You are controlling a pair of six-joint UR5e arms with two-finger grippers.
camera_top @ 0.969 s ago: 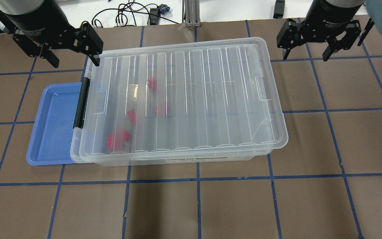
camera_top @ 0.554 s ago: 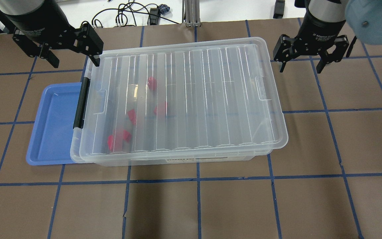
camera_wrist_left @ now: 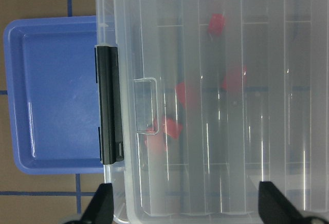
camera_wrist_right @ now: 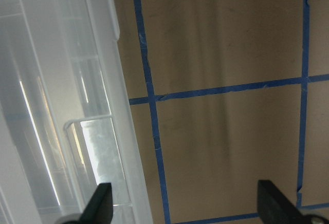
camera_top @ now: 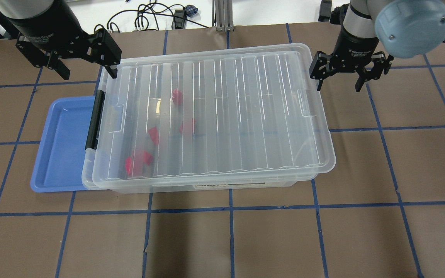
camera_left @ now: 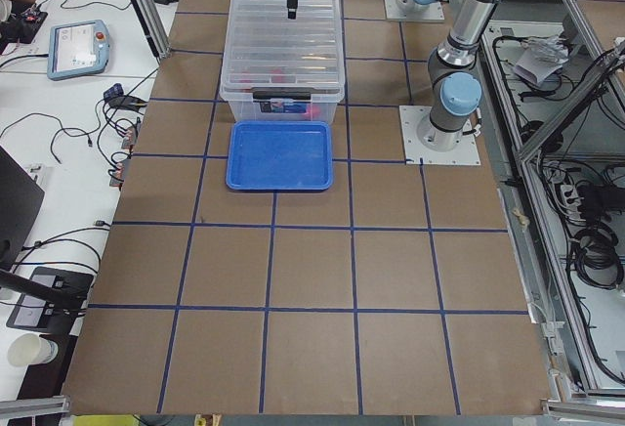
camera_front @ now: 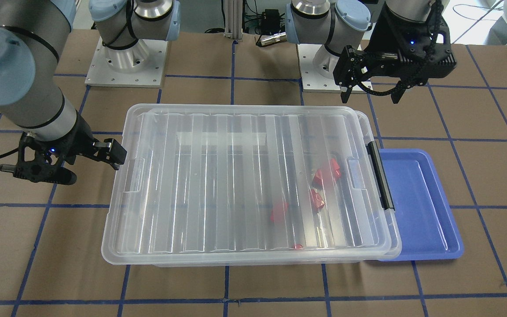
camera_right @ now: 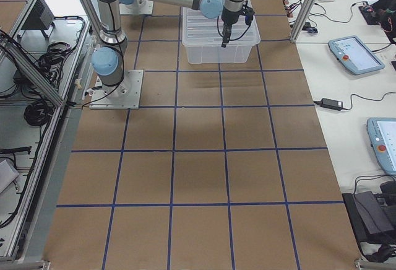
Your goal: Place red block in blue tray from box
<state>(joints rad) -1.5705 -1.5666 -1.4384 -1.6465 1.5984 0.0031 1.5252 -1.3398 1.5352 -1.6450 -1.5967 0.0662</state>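
The overhead view looks down from behind the robot; the front view faces it; both share the box (camera_top: 214, 116) and blue tray (camera_top: 62, 143). Side views look along the table (camera_left: 312, 279) from afar; wrist cameras sit close over the box's ends.

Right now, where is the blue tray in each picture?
Front-facing: tray right of the box.
Overhead: tray at left.
Exterior left: tray at centre, nearer than box.
Exterior right: not visible.
Left wrist: tray at left.
Right wrist: not in it.
Landmark: the box's black latch, beside the tray.
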